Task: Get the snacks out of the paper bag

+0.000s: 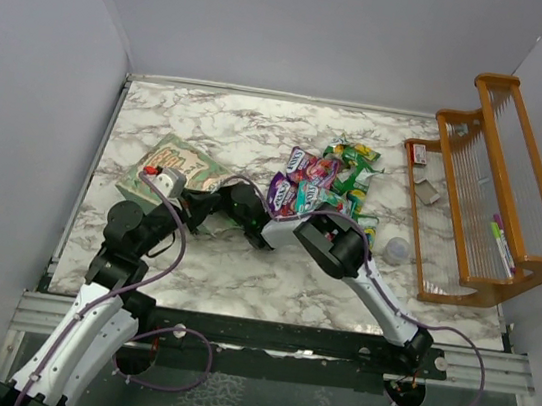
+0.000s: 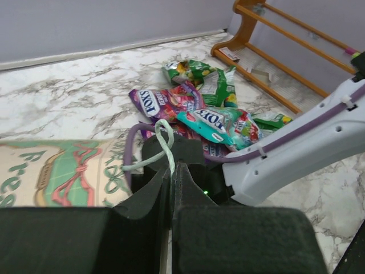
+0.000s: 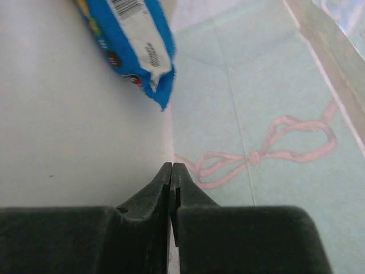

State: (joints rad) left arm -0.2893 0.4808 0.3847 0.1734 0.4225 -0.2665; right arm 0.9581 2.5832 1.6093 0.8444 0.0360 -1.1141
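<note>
The paper bag [image 1: 168,165] lies flat at the left with its printed side up; it also shows in the left wrist view [image 2: 51,171]. My left gripper [image 1: 208,206] [image 2: 172,168] is shut on the bag's pale-green string handle [image 2: 165,140]. My right gripper [image 1: 233,198] [image 3: 171,166] is shut at the bag's mouth, its tips on the line where cream inside meets pale-green paper [image 3: 256,103]. A blue packet [image 3: 134,40] lies on the cream inside. Several snacks [image 1: 325,180] [image 2: 199,111], purple, pink and green, lie piled on the table right of the bag.
An orange wooden rack [image 1: 484,193] [image 2: 274,57] stands at the right edge. A small translucent cup [image 1: 398,249] sits between the rack and my right arm. Grey walls close in the marble table on three sides.
</note>
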